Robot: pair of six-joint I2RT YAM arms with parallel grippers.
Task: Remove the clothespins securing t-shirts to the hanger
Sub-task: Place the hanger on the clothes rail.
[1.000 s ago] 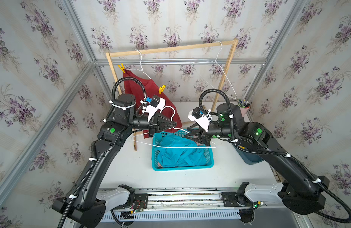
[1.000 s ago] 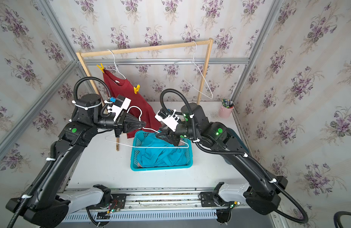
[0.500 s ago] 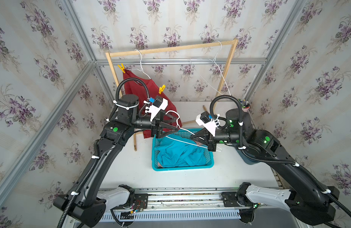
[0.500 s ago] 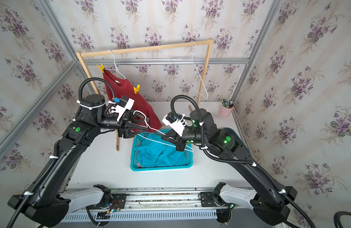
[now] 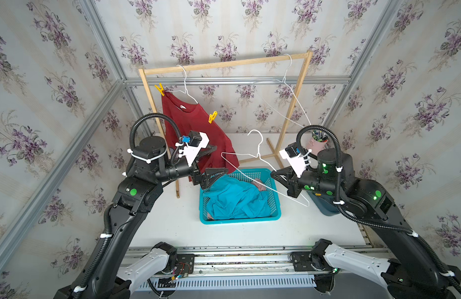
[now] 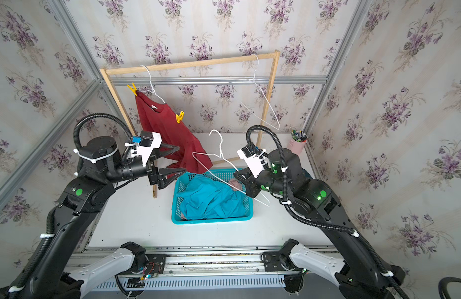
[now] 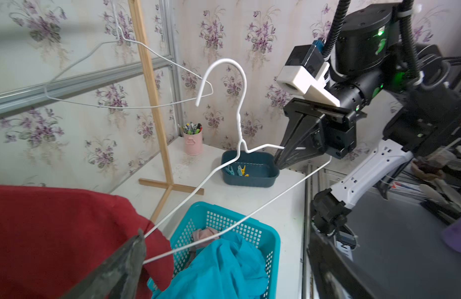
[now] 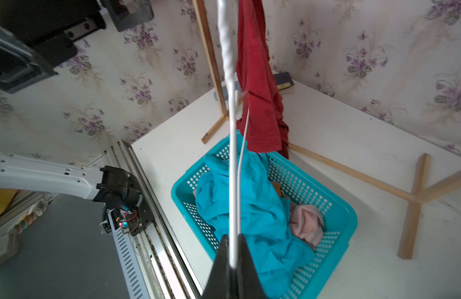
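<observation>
Above the turquoise basket (image 5: 239, 220), my right pincer (image 5: 273, 176) gripped the bare white hanger (image 7: 239, 124); my left pincer (image 5: 221, 158) stood wide and empty. Two yellow clothespins (image 5: 212, 117) sat clipped on the hanging dark red t-shirt (image 5: 188, 121).

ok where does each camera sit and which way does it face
Top views: high above the robot's base, facing down at wooden rack, basket and table; left arm and right arm show.
Left wrist: on the left arm, facing the right gripper pinching the white hanger; its own open fingers show.
Right wrist: looks along its shut fingers into the basket; left arm shows.
Shared: both wrist views show hanger, basket and dark red t-shirt.
</observation>
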